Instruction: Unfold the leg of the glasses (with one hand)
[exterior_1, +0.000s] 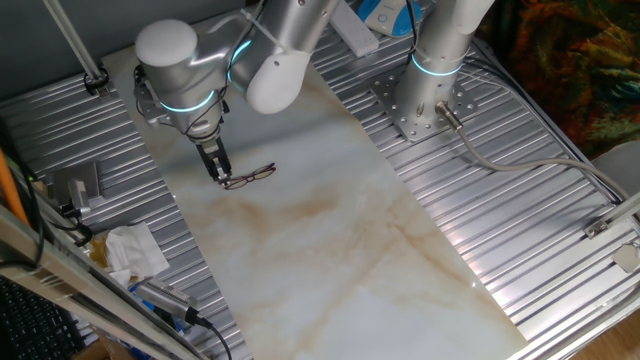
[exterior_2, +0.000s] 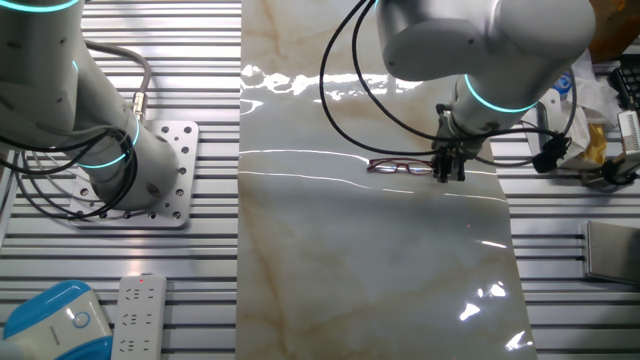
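Note:
The glasses (exterior_1: 252, 177) lie on the marble-look table top, a thin reddish-brown wire frame with small clear lenses. In the other fixed view the glasses (exterior_2: 398, 166) stretch left from the gripper. My gripper (exterior_1: 222, 176) points straight down from the silver arm with the cyan ring. Its tips are at the left end of the frame, where the leg meets it. From the other side the gripper (exterior_2: 450, 174) stands at the frame's right end, low on the table. The black fingers sit close together and look pinched on that end of the glasses. The leg itself is too thin to make out.
A second arm's base (exterior_1: 432, 95) is bolted to the ribbed metal plate at the back. Crumpled white tissue (exterior_1: 135, 250) and cables lie on the left plate. A white power strip and a blue-white device (exterior_2: 55, 320) rest near the other base (exterior_2: 140, 175).

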